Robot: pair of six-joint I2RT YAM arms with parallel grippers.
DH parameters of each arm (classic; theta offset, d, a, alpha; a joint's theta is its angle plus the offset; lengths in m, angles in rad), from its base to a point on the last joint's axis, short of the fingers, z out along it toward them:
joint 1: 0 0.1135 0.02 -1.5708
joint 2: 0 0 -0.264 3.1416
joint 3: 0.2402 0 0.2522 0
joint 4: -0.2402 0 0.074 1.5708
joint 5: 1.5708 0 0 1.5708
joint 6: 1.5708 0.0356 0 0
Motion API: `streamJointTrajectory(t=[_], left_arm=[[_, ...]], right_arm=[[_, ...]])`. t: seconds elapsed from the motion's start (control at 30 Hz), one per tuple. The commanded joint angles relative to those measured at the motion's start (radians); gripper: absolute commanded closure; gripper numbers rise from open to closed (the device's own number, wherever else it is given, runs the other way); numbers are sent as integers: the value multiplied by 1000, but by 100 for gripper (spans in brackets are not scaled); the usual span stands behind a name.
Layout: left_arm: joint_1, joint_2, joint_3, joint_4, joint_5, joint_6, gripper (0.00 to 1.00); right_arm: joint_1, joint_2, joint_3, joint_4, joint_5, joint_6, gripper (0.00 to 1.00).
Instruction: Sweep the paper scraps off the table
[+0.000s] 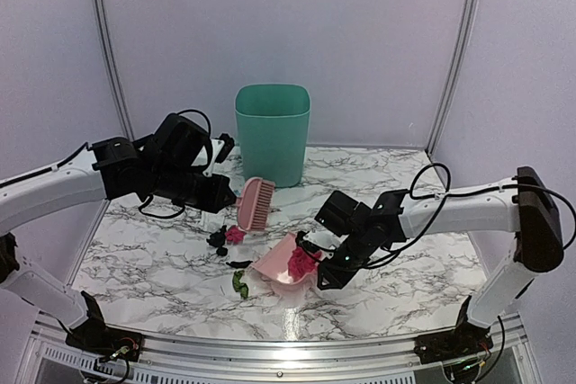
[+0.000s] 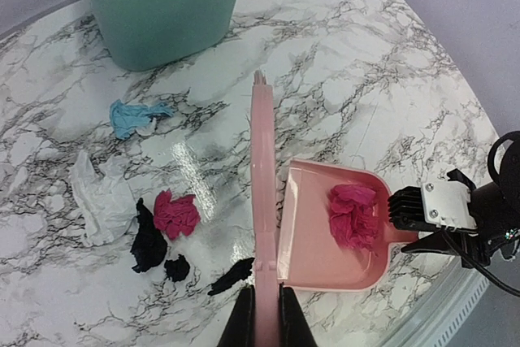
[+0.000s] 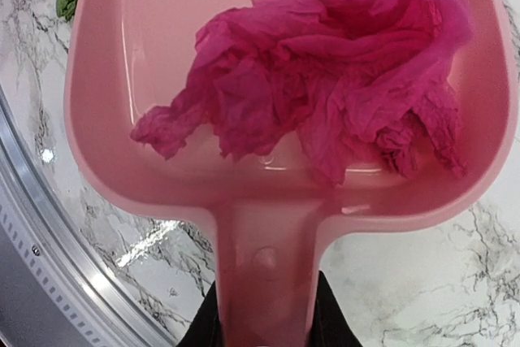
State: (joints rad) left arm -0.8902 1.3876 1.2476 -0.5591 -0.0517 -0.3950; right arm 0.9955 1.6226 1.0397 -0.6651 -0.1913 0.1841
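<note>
Left pincer (image 2: 264,321) is seen shut tight on the thin handle of the pink brush (image 2: 262,193), which is viewed edge-on and is stretched from the jaws toward the teal bin (image 2: 158,6). Right pincer (image 3: 266,327) is closed around the handle of the pink dustpan (image 3: 106,79), with its fingers (image 3: 329,318) pressed to either side of the stem.

One magenta wad (image 3: 325,111) is spread across the floor of the pan. The other paper scraps (image 1: 235,234) are scattered on the table (image 2: 390,62), on the far side of the brush from the pan. A second magenta wad (image 2: 175,213) is flanked by black bits (image 2: 146,241) just beside it. A light blue scrap (image 2: 134,115) is placed nearer the bin, and a white crumpled piece (image 2: 97,197) is seen at the outside. A green scrap (image 1: 240,282) is found by the pan's front corner, toward the metal front edge (image 3: 49,282).

The pan's open lip is laid well below the brush; the two do not touch. In the right wrist view the metal front edge is seen close to the pan's side, so only a narrow strip of marble is left there. Bare marble is seen to the left of the scraps and beyond the right forearm. The bin is stood at the back of the table, well apart from the pan.
</note>
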Motion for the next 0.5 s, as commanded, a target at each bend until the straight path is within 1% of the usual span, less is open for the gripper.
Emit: streamJointTrajectory(t=[0.0, 0.1, 0.2, 0.33, 0.47], left_arm=[[-1, -104, -16, -81, -144, 19, 100], [2, -149, -55, -107, -210, 13, 100], [3, -181, -86, -127, -228, 6, 100], [3, -207, -125, -161, -196, 10, 100], [2, -212, -158, -185, -152, 12, 100]], right_arm=[[39, -57, -5, -75, 23, 41, 100], [76, -70, -8, -116, 14, 61, 100], [120, -75, -17, -159, 6, 73, 100], [160, -102, -32, -187, -17, 87, 100], [187, -98, -31, -180, -54, 83, 100]])
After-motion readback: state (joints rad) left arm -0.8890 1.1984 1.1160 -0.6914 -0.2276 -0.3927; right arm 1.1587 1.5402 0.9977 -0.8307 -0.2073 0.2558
